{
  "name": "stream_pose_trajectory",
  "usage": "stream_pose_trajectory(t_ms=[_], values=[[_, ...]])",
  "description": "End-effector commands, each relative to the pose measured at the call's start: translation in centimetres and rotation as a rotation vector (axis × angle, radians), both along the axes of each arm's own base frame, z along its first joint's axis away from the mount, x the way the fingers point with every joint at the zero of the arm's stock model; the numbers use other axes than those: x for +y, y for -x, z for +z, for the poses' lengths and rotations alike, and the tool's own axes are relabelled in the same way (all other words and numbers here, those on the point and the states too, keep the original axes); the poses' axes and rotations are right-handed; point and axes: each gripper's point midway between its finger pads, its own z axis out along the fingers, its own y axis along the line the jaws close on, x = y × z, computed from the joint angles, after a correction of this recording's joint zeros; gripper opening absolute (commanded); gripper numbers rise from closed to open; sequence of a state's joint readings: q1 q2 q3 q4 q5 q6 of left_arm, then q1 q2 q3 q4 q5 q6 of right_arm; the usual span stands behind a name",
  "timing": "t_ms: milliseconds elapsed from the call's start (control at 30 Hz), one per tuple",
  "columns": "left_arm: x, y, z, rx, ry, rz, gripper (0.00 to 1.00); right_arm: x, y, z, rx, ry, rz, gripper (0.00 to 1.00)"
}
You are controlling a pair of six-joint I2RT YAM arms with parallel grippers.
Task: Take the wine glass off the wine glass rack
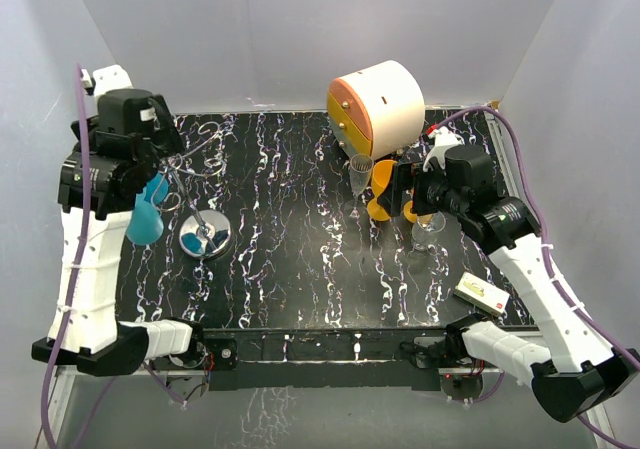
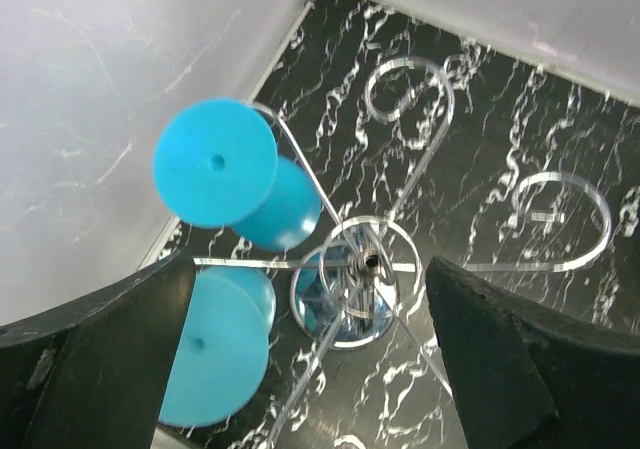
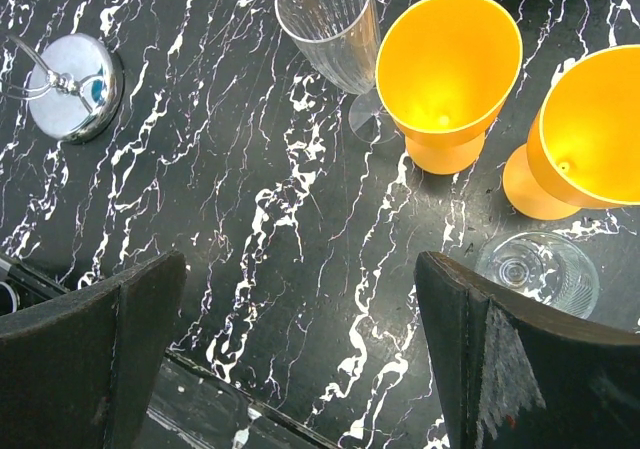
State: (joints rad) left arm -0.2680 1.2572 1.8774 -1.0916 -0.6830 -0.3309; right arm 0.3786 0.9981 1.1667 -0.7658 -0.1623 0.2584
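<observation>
Two blue wine glasses hang upside down from the wine glass rack point(image 2: 345, 304), a chrome wire stand with a shiny disc base point(image 1: 206, 235). One glass point(image 2: 215, 162) hangs further out; the other point(image 2: 210, 349) is beside my left finger. My left gripper point(image 2: 310, 369) hovers above the rack, open, with the post and wire arms below the gap between its fingers. In the top view the blue glasses point(image 1: 145, 214) hang under the left gripper point(image 1: 165, 166). My right gripper point(image 3: 300, 359) stands open over bare tabletop, holding nothing.
Near the right gripper point(image 1: 400, 191) stand a clear flute point(image 3: 330, 19), two orange glasses point(image 3: 450, 69) point(image 3: 575, 134) and a clear glass point(image 3: 535, 269). A round white-and-orange cabinet point(image 1: 385, 104) sits at the back. A small box point(image 1: 480, 294) lies at the right front.
</observation>
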Motion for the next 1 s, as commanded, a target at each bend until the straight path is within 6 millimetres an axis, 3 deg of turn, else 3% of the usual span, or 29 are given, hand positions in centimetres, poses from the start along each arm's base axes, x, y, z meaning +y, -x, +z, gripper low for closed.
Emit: stream_pose_trajectory(t_ms=[0, 200, 467, 533, 967], values=[[0.4, -1.5, 3.5, -0.109, 0.035, -0.054, 0.99, 0.1, -0.5, 2.1, -0.098, -0.011, 0.004, 0.98], [1.3, -3.1, 6.0, -0.182, 0.026, -0.027, 0.99, 0.6, -0.2, 2.1, -0.095, -0.021, 0.028, 0.98], [6.8, -4.3, 2.1, -0.120, 0.104, 0.049, 0.99, 1.8, 0.5, 2.6, -0.106, -0.026, 0.075, 0.98], [7.5, -4.3, 1.2, -0.119, 0.141, 0.031, 0.99, 2.0, 0.7, 2.8, -0.111, -0.024, 0.082, 0.98], [7.8, -2.8, -0.3, -0.078, 0.114, -0.024, 0.99, 4.8, 2.6, 2.7, -0.111, -0.022, 0.191, 0.98]])
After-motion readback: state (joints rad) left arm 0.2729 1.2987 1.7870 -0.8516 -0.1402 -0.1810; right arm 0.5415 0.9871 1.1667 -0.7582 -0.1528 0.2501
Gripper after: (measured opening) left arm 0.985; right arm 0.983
